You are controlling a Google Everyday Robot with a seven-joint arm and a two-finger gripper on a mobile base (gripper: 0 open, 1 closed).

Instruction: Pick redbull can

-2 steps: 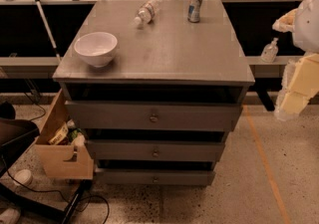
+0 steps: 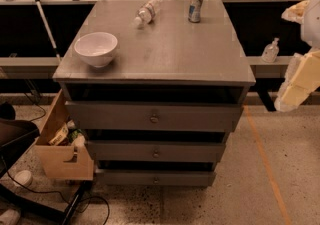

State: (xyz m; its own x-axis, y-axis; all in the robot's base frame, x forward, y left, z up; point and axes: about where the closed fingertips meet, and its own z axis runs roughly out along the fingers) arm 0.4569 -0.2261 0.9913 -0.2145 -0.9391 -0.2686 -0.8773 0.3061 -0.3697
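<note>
The redbull can (image 2: pixel 195 2) stands upright near the far right of the grey cabinet top (image 2: pixel 170 54). It is slim, silver and blue, with a silver top. My gripper (image 2: pixel 299 80) shows as cream and white parts at the right edge of the view, off the cabinet's right side. It is higher than the can, well to its right, and apart from it.
A clear plastic water bottle (image 2: pixel 146 12) lies on its side left of the can. A white bowl (image 2: pixel 96 48) sits at the front left. The cabinet has several drawers (image 2: pixel 154 117). A cardboard box (image 2: pixel 60 149) stands on the floor at the left. A small pump bottle (image 2: pixel 270 51) stands on a ledge at the right.
The arm parts at the right edge have shifted slightly upward. The can, bottle and bowl have not moved.
</note>
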